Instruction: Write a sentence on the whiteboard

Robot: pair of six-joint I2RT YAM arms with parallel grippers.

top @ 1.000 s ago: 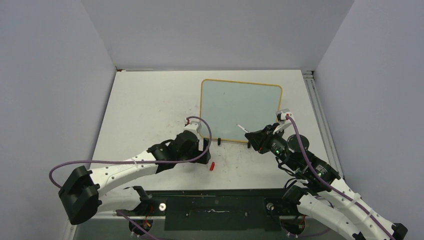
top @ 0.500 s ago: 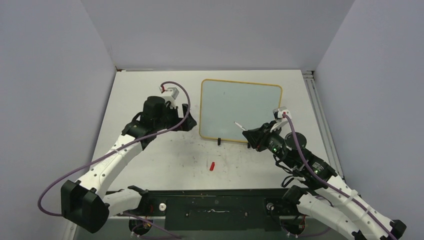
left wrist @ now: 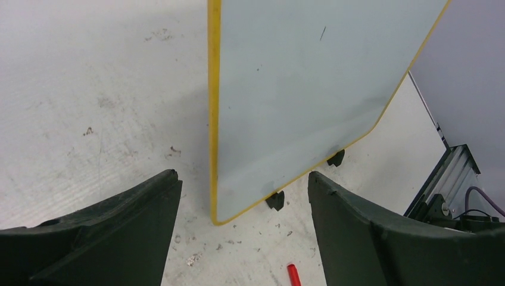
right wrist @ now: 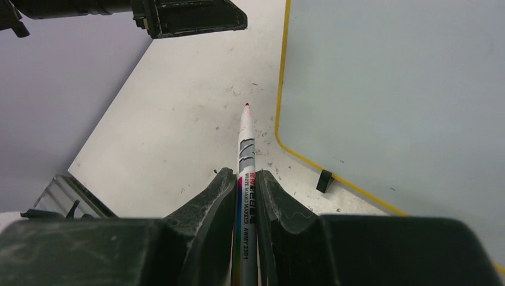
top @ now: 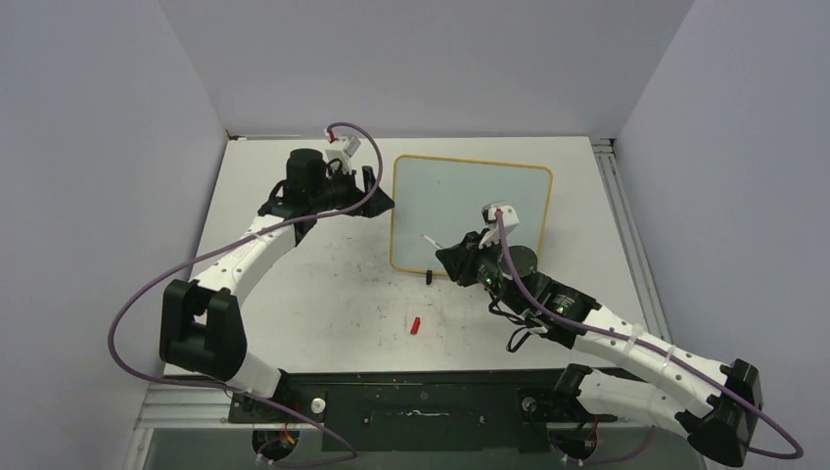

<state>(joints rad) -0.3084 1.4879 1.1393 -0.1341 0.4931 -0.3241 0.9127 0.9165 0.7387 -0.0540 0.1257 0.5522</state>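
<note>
The whiteboard [top: 472,196] sits on the right half of the desk [top: 284,294], towards the far edge. It has a pale bluish surface inside a thin yellowish frame with rounded corners. Along its near edge are two small black clip feet [left wrist: 275,201]. The left wrist view shows one short dark stroke near the top of its surface and a few faint smudges lower down. How steeply it leans cannot be told.

The right gripper [right wrist: 243,179] is clenched on a white marker [right wrist: 246,146], which runs straight out between the two fingers and ends in a red tip. In the right wrist view the tip lies just outside the board's left frame, near its near-left corner. In the top view it falls over the lower left part of the board. Whether the tip touches anything cannot be told.

The left gripper [top: 382,193] hangs just beside the board's left edge, towards its far-left corner. Its fingers [left wrist: 119,226] are spread wide with nothing between them, and its camera looks down along the left frame.

A small red cap [top: 415,325] lies on the desk nearer the front edge, well apart from the board's feet. The white desk top around it is scuffed and speckled with grey marks.
</note>
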